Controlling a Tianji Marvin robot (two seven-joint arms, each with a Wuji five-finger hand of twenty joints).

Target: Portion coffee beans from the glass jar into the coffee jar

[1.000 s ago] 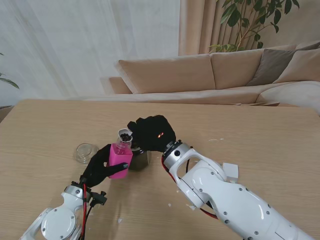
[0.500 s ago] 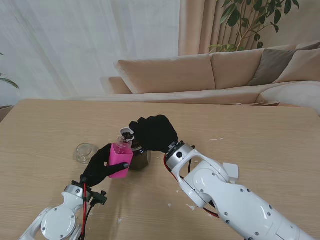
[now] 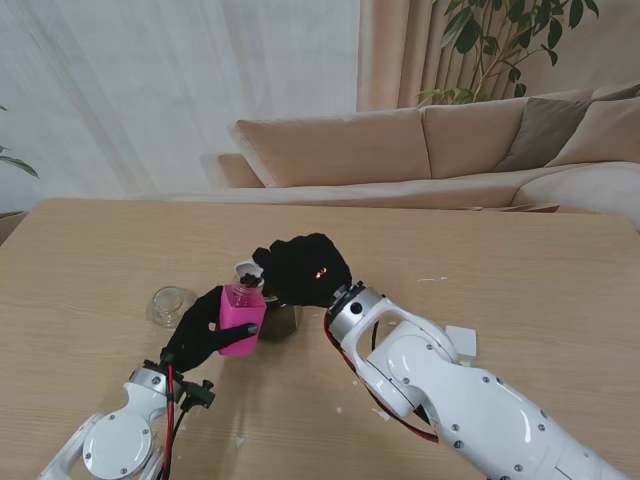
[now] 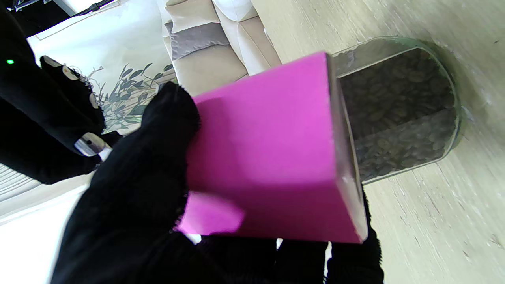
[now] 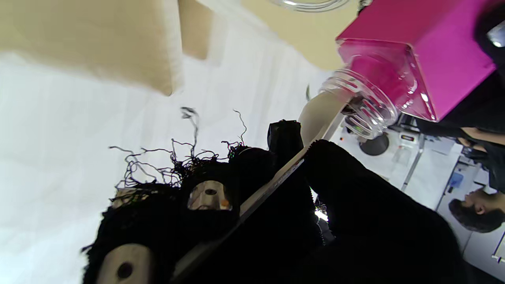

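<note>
On the wooden table (image 3: pixel 480 250), seen from the stand, the left hand (image 3: pixel 200 335) holds a pink jar (image 3: pixel 241 318) upright, fingers wrapped round its sides, its clear neck at the top. Just behind it and a little to the right stands the glass jar (image 3: pixel 283 320) of dark coffee beans, partly hidden. The right hand (image 3: pixel 303 268) hangs over the pink jar's mouth with fingers curled round a small scoop (image 3: pixel 247 270) whose bowl sits right at the neck. A second ago that scoop was level and showed dark beans in it; half a second ago it had tipped toward the neck; now it lies against the mouth and I can still make out beans in it. The right hand has moved slightly, while the left hand and pink jar have stayed put. A clear round lid (image 3: pixel 171 305) lies on the table to the left, apart from the jars. From the left wrist, the left hand (image 4: pixel 130 213) grips the pink jar (image 4: pixel 272 161) by thumb and fingers, and the glass jar (image 4: pixel 398 114), well filled with beans, stands right behind it on the table (image 4: pixel 453 221). From the right wrist, the right hand (image 5: pixel 276 221) pinches the scoop's flat handle (image 5: pixel 272 185) between thumb and fingers, the scoop reaching up to the pink jar's (image 5: pixel 418 55) ribbed clear neck.
</note>
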